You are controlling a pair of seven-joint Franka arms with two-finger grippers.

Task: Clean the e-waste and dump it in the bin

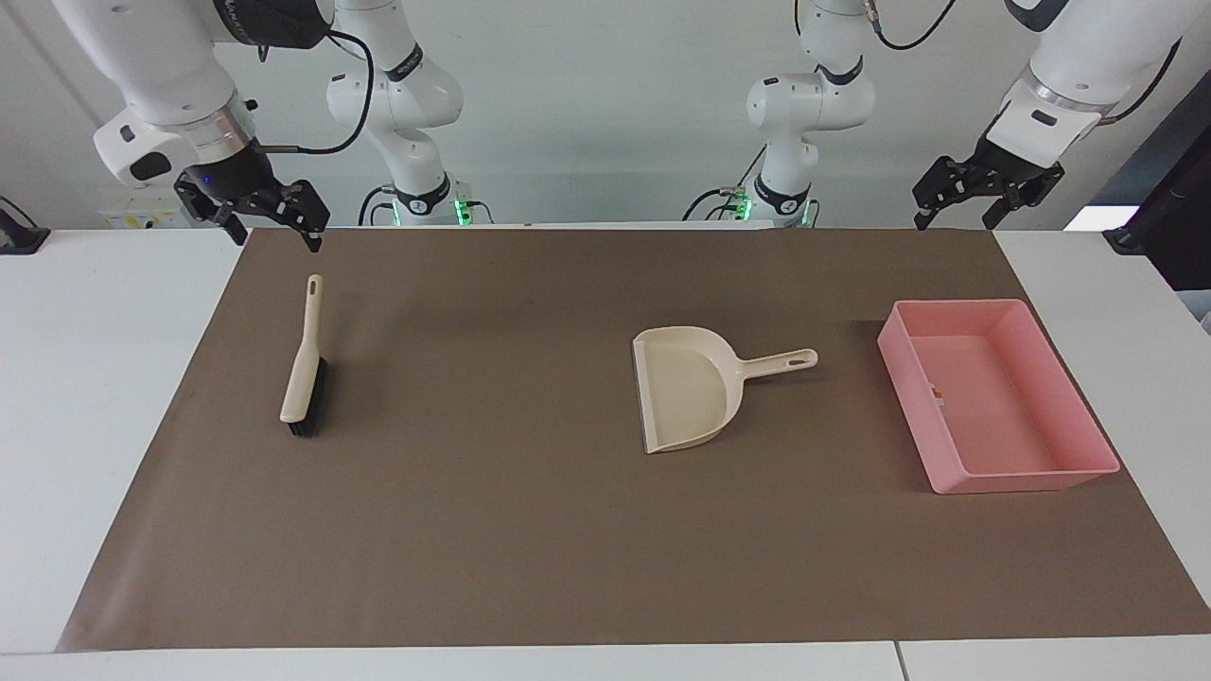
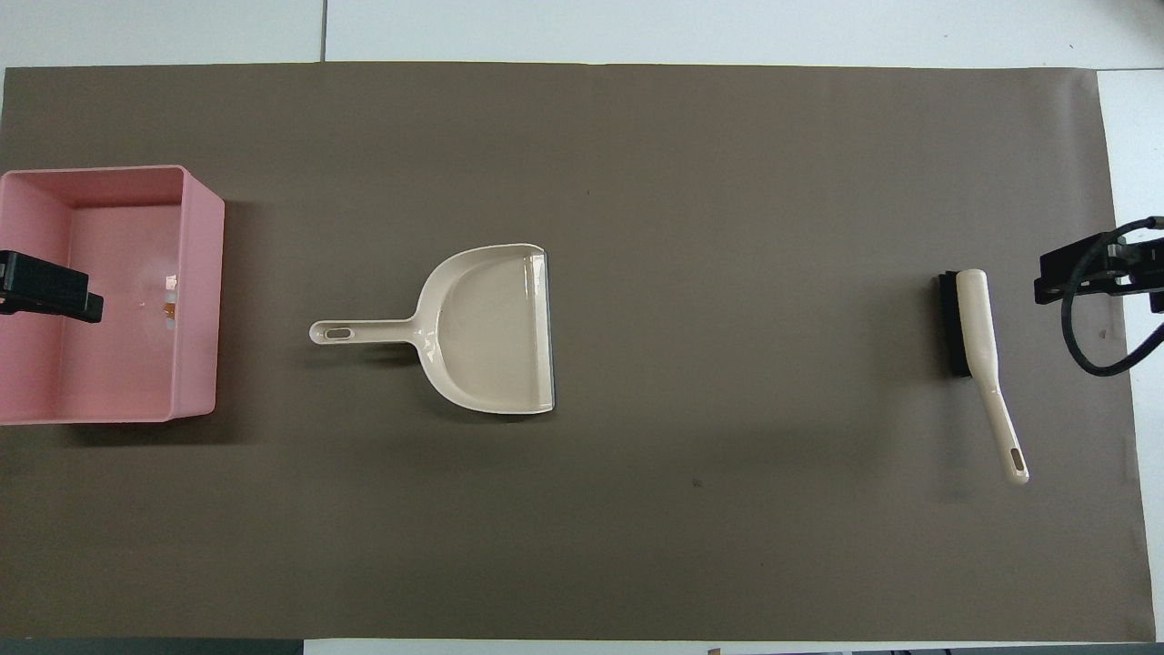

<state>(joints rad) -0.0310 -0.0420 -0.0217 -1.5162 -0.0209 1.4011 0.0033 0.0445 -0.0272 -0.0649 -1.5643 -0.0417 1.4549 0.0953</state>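
The pink bin [image 1: 1045, 478] [image 2: 202, 300] stands at the left arm's end of the brown mat. A small white and orange piece of e-waste [image 1: 937, 395] [image 2: 169, 306] lies inside it, against the wall toward the dustpan. My left gripper [image 1: 953, 220] [image 2: 50, 297] hangs open and empty high in the air at the bin's end of the table, touching nothing. At the other end, my right gripper [image 1: 274, 238] [image 2: 1091, 277] is raised over the mat's short edge, beside the head of the brush, open and empty.
A cream dustpan [image 1: 686, 388] [image 2: 491, 327] lies mid-mat, its handle pointing toward the bin. A cream brush with black bristles [image 1: 303, 364] [image 2: 968, 323] lies at the right arm's end, handle toward the robots. The brown mat [image 1: 492, 530] covers most of the white table.
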